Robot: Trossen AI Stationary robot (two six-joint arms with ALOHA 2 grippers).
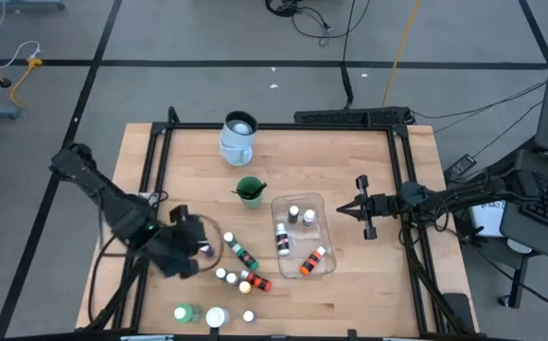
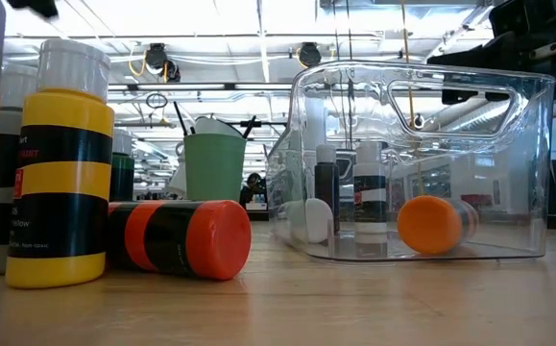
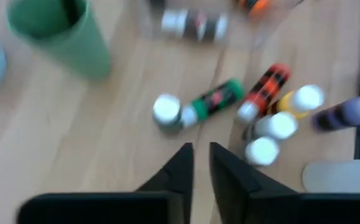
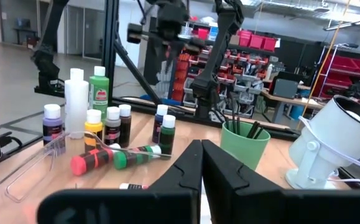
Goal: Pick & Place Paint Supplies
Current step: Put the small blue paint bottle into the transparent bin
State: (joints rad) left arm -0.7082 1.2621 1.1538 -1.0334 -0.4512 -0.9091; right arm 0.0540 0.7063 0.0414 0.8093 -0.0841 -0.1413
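Now the left gripper (image 1: pixel 201 244), nearly closed and empty, hovers near the table's front-left beside the lying green bottle (image 1: pixel 242 252), nearer than the right

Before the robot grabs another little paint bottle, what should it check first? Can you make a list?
1. Left gripper empty: ok, nothing sits between its fingers, which stand slightly apart.
2. Left gripper over the bottles: ok, it hangs above the loose cluster near the lying green bottle and the lying red bottle.
3. Room in the clear tub: ok, a few bottles inside and bare floor left.
4. Right gripper out of the way: ok, shut and parked beside the tub, toward the table's right edge.
5. Green cup upright with brushes in it: ok.
6. Which bottle the left gripper is aiming at: cannot tell.
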